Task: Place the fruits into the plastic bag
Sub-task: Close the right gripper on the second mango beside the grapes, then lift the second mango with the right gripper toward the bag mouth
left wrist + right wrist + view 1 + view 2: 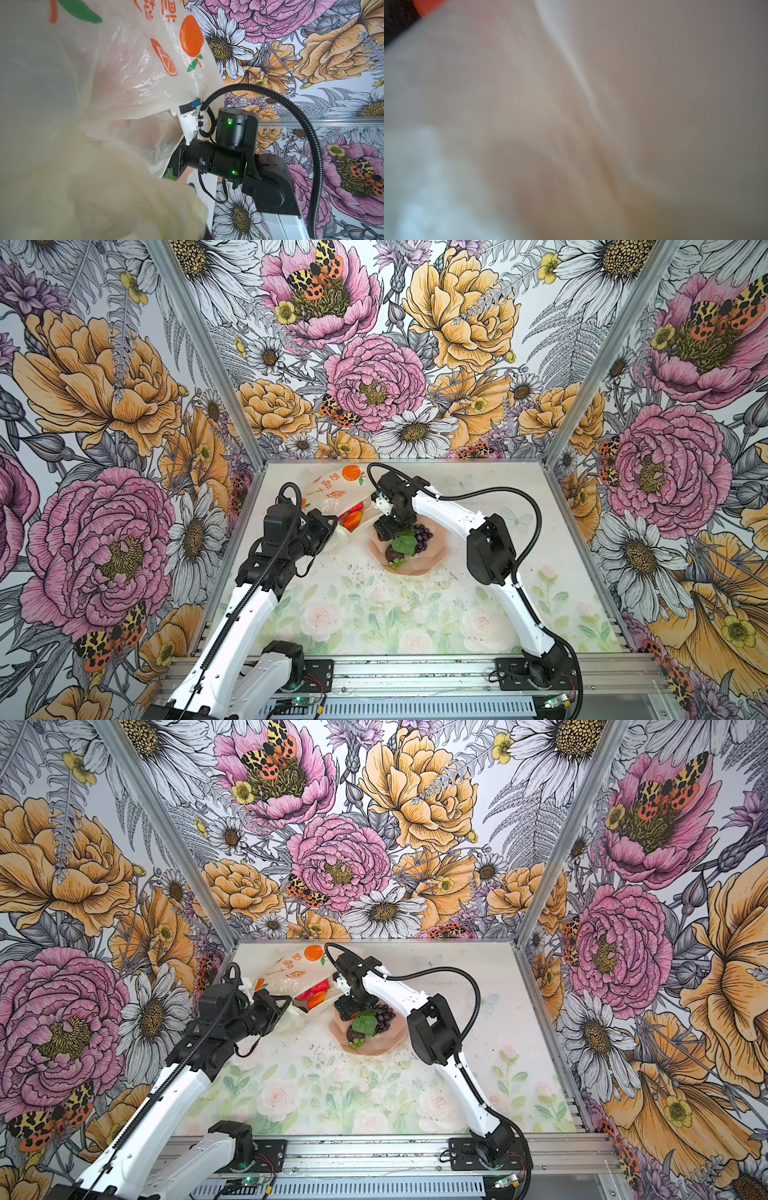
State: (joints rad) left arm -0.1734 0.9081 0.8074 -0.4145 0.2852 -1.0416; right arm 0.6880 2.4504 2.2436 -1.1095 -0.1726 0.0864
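The plastic bag [332,489] [291,973], pale yellow with orange prints, lies at the back left with its mouth toward the middle. My left gripper [334,531] [288,1006] is shut on the bag's near edge and holds it up; in the left wrist view bunched plastic [104,166] hides the jaws. Red fruits [352,519] [316,997] show inside the mouth. My right gripper [384,531] [345,1011] is down in the back left part of the bowl. The right wrist view shows only blurred plastic [571,104], so its jaws are hidden. A purple grape bunch [422,535], a dark avocado [391,554] and a lime-green fruit [397,562] remain in the bowl.
The pink faceted bowl [432,560] [395,1038] sits right of the bag, under my right wrist. Flowered walls close in the back and both sides. The floral table mat [395,614] stretches toward the front rail [415,672].
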